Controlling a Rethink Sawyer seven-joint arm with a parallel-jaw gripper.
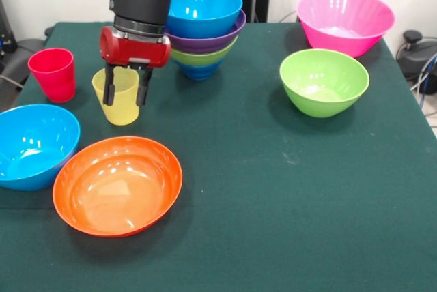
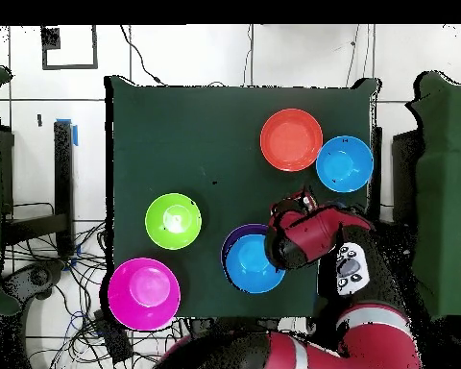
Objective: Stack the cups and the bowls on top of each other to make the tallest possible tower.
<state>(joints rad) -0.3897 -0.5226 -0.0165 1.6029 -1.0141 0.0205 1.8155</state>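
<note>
Bowls nested into a tower [image 1: 203,33] stand at the far side of the desk [image 1: 287,190]: a light blue bowl [image 1: 203,11] on top, a purple bowl [image 1: 205,41] under it, a lime green bowl [image 1: 203,56] below that, and a dark blue bowl [image 1: 199,71] showing only as a sliver at the base. In the overhead view the tower shows mainly as the light blue bowl with a purple rim behind it.

A loose lime green bowl [image 1: 323,82] sits upright to the right of the tower, well apart from it. The big pink bowl [image 1: 345,22] stands behind it, near the desk's far right corner. At the near left, an orange bowl [image 1: 117,185] and a second light blue bowl [image 1: 34,146] sit just beside each other, possibly touching.

The red cup [image 1: 52,74] stands upright near the left edge. The yellow cup [image 1: 117,96] stands upright between the red cup and the tower.

The pincer [image 1: 125,90] is released: its two dark fingers [image 1: 108,87] point down in front of the yellow cup, with the cup not between them and not clamped, as far as the front view shows
</note>
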